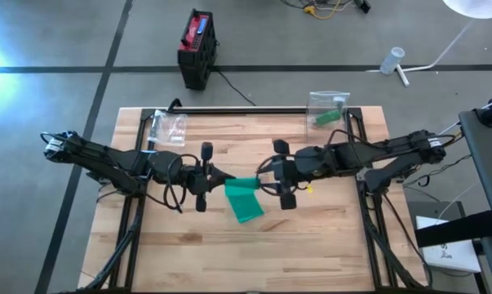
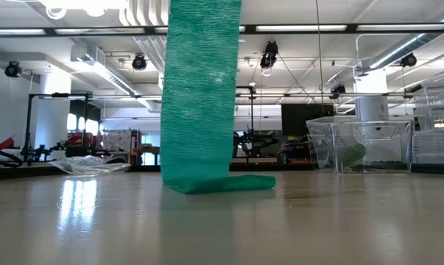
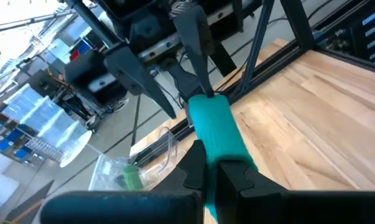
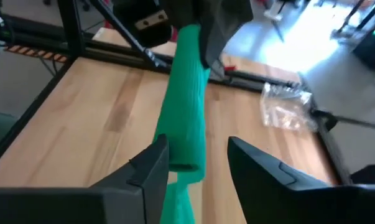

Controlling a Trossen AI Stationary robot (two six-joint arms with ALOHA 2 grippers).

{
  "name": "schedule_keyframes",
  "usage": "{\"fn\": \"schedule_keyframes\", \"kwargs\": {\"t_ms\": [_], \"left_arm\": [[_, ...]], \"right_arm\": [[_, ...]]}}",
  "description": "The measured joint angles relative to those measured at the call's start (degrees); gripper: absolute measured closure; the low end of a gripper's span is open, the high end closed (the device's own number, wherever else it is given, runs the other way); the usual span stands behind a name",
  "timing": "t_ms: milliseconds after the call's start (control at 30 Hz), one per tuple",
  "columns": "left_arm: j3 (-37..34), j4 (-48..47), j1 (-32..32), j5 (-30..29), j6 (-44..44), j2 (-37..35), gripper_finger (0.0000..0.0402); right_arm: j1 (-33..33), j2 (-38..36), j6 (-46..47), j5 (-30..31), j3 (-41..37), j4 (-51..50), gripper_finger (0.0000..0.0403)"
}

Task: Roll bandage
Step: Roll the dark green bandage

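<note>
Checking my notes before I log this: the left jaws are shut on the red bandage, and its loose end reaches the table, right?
Not quite: the bandage is green, not red, as the left wrist view shows. The rest holds: the left gripper has its jaws shut on it, and the loose end reaches the table in the low view.
</note>
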Motion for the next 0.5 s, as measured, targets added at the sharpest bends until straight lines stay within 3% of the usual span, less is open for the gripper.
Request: {"fn": "schedule_keyframes", "kwargs": {"t_ms": [233, 500], "left_arm": [[0.0, 0.1, 0.0, 0.0, 0.5, 0.0, 0.0401], [0.0, 0.3, 0.0, 0.9, 0.3, 0.4, 0.0401]], "right_arm": [[-0.4, 0.9, -0.6, -2.5, 0.0, 0.1, 0.0295], [-0.5, 1.0, -3.3, -3.8, -0.1, 1.8, 0.0391]]}}
